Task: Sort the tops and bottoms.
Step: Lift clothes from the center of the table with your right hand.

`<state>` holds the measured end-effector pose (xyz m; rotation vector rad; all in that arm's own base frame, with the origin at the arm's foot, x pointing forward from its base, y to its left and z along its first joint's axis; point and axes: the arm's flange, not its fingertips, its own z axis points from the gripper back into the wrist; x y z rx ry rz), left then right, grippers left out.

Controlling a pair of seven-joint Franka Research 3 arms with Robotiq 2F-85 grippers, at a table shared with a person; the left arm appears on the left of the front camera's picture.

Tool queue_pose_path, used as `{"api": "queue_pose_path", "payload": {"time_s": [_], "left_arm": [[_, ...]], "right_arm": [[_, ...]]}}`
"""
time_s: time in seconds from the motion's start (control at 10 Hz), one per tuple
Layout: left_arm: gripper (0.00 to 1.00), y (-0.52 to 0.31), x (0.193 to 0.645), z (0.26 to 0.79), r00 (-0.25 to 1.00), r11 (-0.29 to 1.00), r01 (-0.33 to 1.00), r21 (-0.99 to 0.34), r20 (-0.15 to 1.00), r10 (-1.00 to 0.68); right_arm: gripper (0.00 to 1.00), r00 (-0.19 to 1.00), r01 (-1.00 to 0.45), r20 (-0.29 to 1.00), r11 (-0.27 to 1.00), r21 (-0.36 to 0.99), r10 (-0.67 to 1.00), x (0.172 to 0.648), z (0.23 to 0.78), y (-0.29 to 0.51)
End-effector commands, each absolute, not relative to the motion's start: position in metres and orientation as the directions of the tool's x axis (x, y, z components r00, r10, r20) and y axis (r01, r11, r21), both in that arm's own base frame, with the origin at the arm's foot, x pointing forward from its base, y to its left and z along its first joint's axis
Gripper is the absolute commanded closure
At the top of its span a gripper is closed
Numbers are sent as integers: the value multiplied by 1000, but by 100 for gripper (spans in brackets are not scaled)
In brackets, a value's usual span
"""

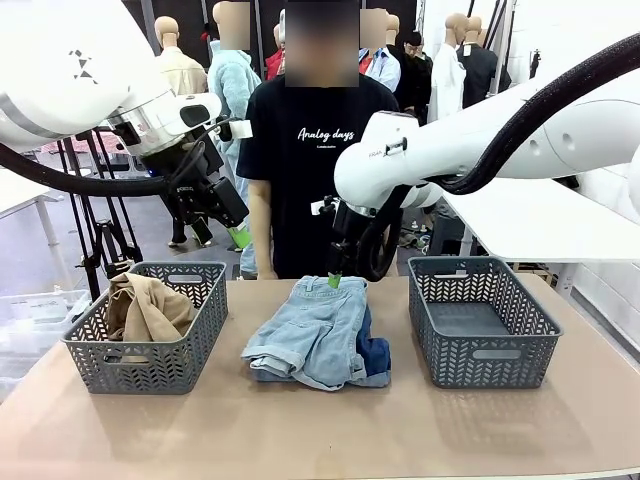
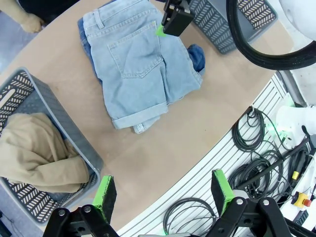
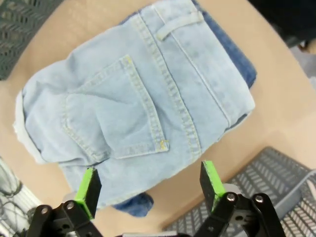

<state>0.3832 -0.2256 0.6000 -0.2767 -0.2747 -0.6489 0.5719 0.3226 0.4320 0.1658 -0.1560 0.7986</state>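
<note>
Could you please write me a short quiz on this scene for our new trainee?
1. True or false: the tan top lies in the left basket.
2. What tops the middle pile? A pale shorts; B a towel; C a teal tee.
3. Fill in: the right hand hovers over the shorts with jaws ____.
Key: 1 true; 2 A; 3 open.
</note>
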Motion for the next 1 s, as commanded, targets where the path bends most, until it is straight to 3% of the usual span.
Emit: {"api": "queue_pose_path", "payload": {"time_s": [0.0, 0.5, 0.9], "left_arm": [[0, -224, 382, 602, 758, 758, 632, -163, 333, -561], [0, -224, 382, 602, 758, 758, 632, -163, 333, -561], [0, -224, 382, 602, 758, 758, 632, -163, 333, -561]], "right_arm": [[0, 734, -675, 145, 736, 48, 664, 575, 436, 322], [0, 766, -637, 141, 770, 35, 628, 585, 399, 314], [0, 773, -633, 144, 767, 103, 618, 592, 374, 323]]}}
